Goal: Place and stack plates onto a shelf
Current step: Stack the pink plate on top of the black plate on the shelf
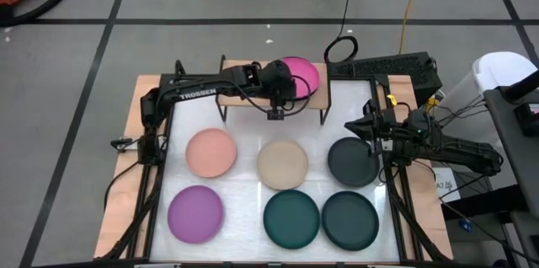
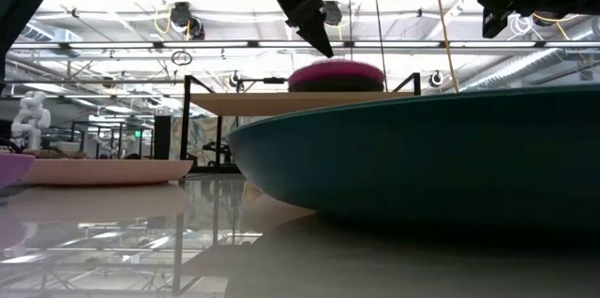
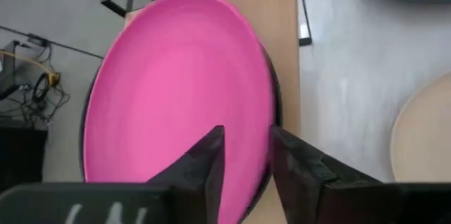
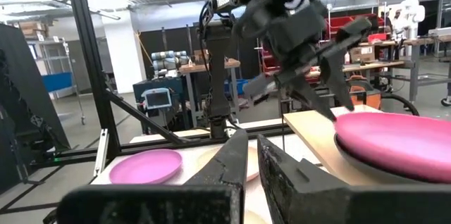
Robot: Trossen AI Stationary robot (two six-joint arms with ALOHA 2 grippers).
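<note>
Nearest on the bench (image 1: 253,185) lie a purple plate (image 1: 195,213) and two teal plates (image 1: 291,217); behind them one salmon (image 1: 211,152), one beige (image 1: 282,164) and one charcoal (image 1: 353,161). Farther back, on the shelf (image 1: 244,95), a magenta plate (image 1: 301,75) tops a dark one, the left tool (image 1: 275,115) parted just above its rim. The right tool (image 1: 371,152) hangs together over the charcoal plate.

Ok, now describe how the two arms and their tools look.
Both arms are dark, slender and jointed. The left arm bears white TROSSEN lettering along its link, with black cables looping beside it. The right arm also trails thin cables. The left tool and right tool each have two dark, wedge-shaped fingers.
</note>
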